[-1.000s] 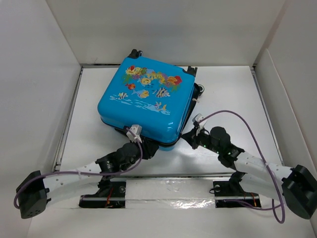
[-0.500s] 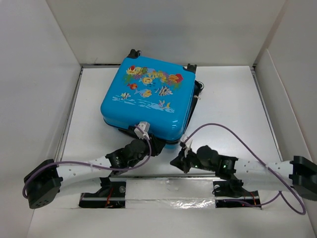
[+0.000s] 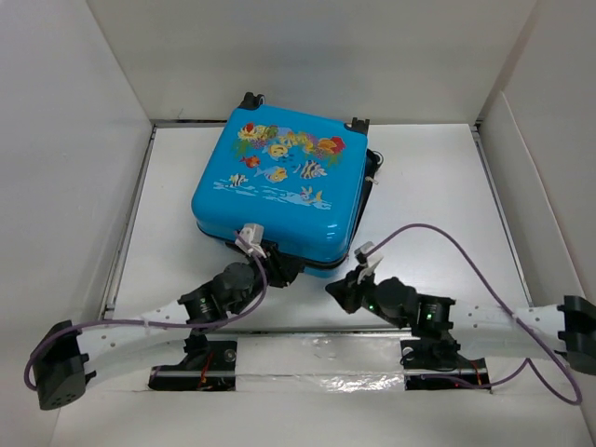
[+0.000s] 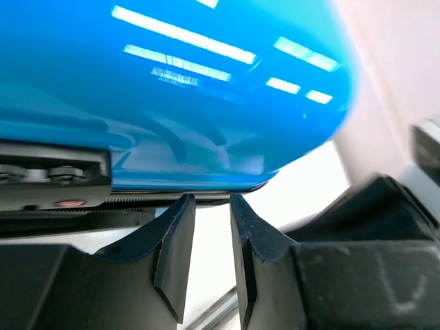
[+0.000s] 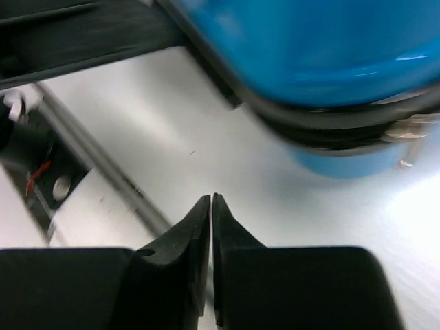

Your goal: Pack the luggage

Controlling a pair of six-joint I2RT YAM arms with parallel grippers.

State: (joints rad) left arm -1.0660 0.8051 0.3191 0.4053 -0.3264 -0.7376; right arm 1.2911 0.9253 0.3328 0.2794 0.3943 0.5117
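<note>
The luggage (image 3: 279, 182), a bright-blue hard-shell case with a fish print, lies flat and closed on the white table, its black zip seam along the near edge. My left gripper (image 3: 282, 270) is at that near edge. In the left wrist view its jaws (image 4: 212, 199) stand a little apart with nothing between them, the tips just under the seam of the luggage (image 4: 206, 103). My right gripper (image 3: 337, 291) is low over the table, off the near right corner. In the right wrist view it (image 5: 211, 197) is shut on nothing, with the luggage (image 5: 323, 48) ahead of it.
White walls enclose the table on the left, back and right. A metal rail (image 3: 317, 331) runs along the near edge by the arm bases. Purple cables (image 3: 447, 237) loop over both arms. The case's black wheels (image 3: 251, 98) point to the back wall.
My right gripper has drawn back from the case's right near corner toward the near rail. The left gripper has stayed at the near edge, and the case has shifted slightly.
</note>
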